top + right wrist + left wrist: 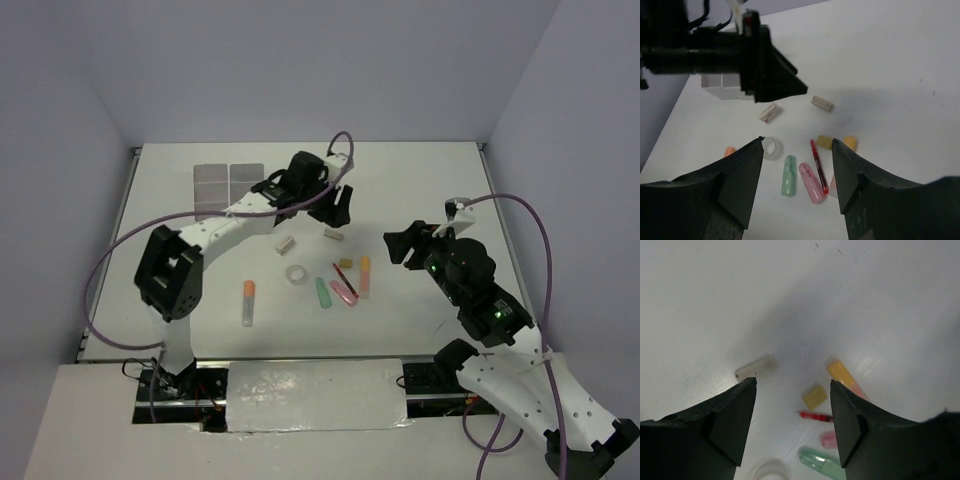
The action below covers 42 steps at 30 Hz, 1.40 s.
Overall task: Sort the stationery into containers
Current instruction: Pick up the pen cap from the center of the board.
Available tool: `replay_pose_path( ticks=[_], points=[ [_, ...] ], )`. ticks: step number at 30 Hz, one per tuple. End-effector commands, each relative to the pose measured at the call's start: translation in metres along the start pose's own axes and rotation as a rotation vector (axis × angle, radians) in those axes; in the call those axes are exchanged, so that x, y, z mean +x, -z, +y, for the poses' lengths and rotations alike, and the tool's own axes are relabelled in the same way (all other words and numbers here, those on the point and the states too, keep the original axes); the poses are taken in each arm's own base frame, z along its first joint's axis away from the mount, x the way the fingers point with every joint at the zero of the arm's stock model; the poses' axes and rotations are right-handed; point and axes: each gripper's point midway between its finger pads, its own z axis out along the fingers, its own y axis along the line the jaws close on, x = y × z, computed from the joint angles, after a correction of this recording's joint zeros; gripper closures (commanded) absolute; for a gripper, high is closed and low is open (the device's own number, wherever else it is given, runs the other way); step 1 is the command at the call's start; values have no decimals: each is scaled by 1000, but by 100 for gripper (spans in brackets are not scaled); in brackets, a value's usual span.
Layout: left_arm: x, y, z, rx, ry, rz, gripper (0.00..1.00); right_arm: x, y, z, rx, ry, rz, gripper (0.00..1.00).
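- The right gripper (797, 141) is nearest, its jaws apart with nothing between them.
- Beyond it the stationery lies loose on the white table (430, 180): orange-capped clear stick (248, 300), clear tape ring (296, 272), green marker stick (322, 292), pink marker stick (343, 294), thin red pen (818, 167), orange marker stick (364, 277), small yellow block (345, 263).
- The left gripper (792, 381) hangs above the small beige block (755, 367), jaws apart, empty.
- Farthest stands the white compartment box (228, 185); no item shows inside, so I judge nearly all the sorting is left.
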Motion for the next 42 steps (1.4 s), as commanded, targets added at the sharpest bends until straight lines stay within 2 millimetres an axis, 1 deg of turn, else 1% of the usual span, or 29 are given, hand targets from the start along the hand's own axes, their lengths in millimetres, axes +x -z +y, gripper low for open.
replay_pose_path(
  ticks=[1,2,3,4,5,6,7,8,9,10,12,13,15,16,18,19,23,27,29,30,31,32,33,35,36,38,39,40,42],
  points=[
    [-8,-18,-5,7,-119,70,28,-11,14,8,-50,39,-9,35],
    [8,-37,-4,5,-138,132,27,-12,16,9,-54,40,-13,35],
    [1,-38,-6,-9,-146,146,27,-13,18,9,-58,40,-18,35],
    [5,-45,-6,-17,-153,171,28,-13,19,9,-60,39,-22,35],
    [21,-60,-4,-26,-157,220,28,-15,20,9,-64,37,-32,35],
    [17,-61,-3,-51,-166,228,28,-16,22,9,-68,36,-37,35],
    [30,-72,0,-60,-168,264,29,-14,22,9,-72,35,-38,34],
    [33,-76,-7,-53,-185,273,30,-17,24,9,-74,35,-49,34],
    [33,-78,-5,-73,-194,271,31,-17,25,9,-75,35,-54,34],
    [40,-83,-8,-83,-204,283,32,-17,26,9,-75,38,-55,34],
    [41,-88,-8,-114,-222,280,35,-19,29,9,-78,46,-62,34],
    [45,-92,-11,-114,-227,283,35,-20,31,10,-87,50,-63,34],
    [50,-97,-11,-118,-229,289,35,-20,32,12,-100,62,-60,34],
    [56,-101,-11,-112,-225,301,36,-21,34,13,-106,68,-56,34],
    [60,-106,-10,-110,-225,309,36,-18,35,15,-121,74,-41,34],
    [67,-110,-9,-110,-228,326,37,-18,37,15,-122,75,-37,34],
    [73,-114,-9,-117,-246,340,38,-18,42,14,-126,83,-42,34],
    [77,-121,-7,-114,-265,347,38,-19,46,19,-159,84,-50,35],
    [76,-123,-7,-114,-267,346,39,-19,46,20,-167,86,-46,35],
    [79,-126,-5,-114,-268,352,39,-17,46,21,-170,87,-40,35],
    [77,-127,-6,-113,-268,352,40,-18,47,21,-171,87,-43,35],
    [84,-129,-2,-110,-299,377,43,-18,47,21,-172,85,-42,35],
    [85,-130,-2,-110,-298,377,44,-19,48,21,-174,88,-43,35],
    [90,-130,-1,-112,-291,395,51,-20,49,20,-168,90,-48,35],
    [96,-129,0,-114,-284,408,57,-20,49,19,-162,92,-51,35],
    [99,-128,-1,-112,-283,413,64,-22,50,19,-161,92,-56,35],
    [105,-127,1,-115,-280,423,65,-23,51,19,-162,94,-58,35],
    [107,-126,1,-113,-280,427,65,-23,51,19,-162,94,-58,35],
    [108,-124,1,-115,-282,427,63,-23,51,20,-163,95,-56,35]
  ],
)
